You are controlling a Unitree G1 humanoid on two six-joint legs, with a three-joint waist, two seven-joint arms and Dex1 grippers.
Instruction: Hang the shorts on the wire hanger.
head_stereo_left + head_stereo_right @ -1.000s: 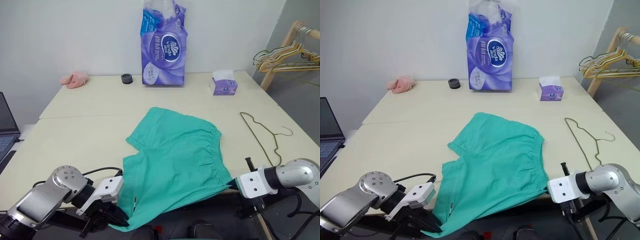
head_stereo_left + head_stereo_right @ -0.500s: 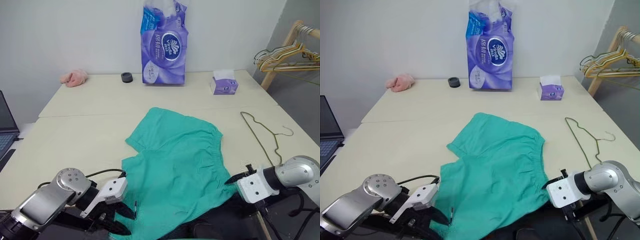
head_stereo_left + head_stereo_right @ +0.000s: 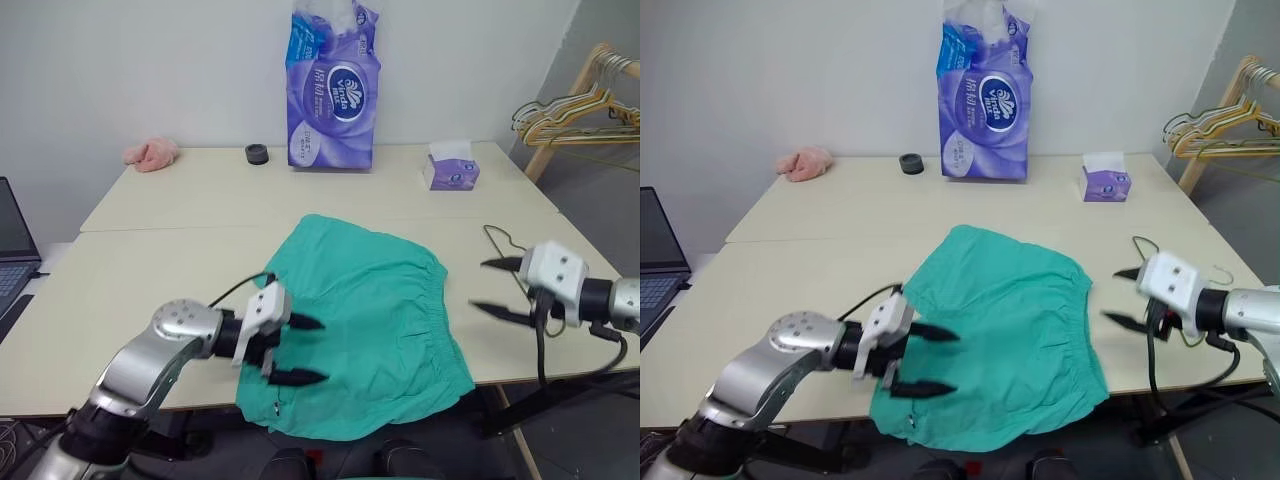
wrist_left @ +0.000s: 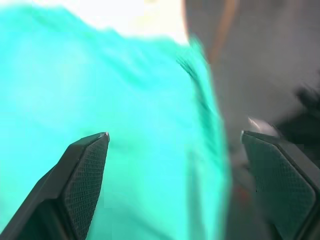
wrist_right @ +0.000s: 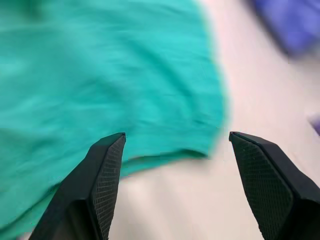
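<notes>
The teal-green shorts (image 3: 370,310) lie flat on the near half of the table, and their front hem droops over the table's front edge. My left gripper (image 3: 320,350) hovers open over the shorts' left leg, pointing right, with nothing between its fingers. My right gripper (image 3: 480,285) is open just right of the waistband, pointing left, also holding nothing. The wire hanger (image 3: 1140,241) lies on the table behind the right gripper and is partly hidden by it. Both wrist views look across the teal cloth (image 4: 125,100) (image 5: 100,75).
A tall purple tissue pack (image 3: 330,90), a small tissue box (image 3: 450,170), a black ring (image 3: 256,154) and a pink cloth lump (image 3: 150,153) sit along the far edge. A laptop (image 3: 15,240) stands at the left, a rack of hangers (image 3: 580,100) at the right.
Both grippers were shut on the shorts' front corners at the table edge. They have let go, opened and risen. The shorts have settled flat.
</notes>
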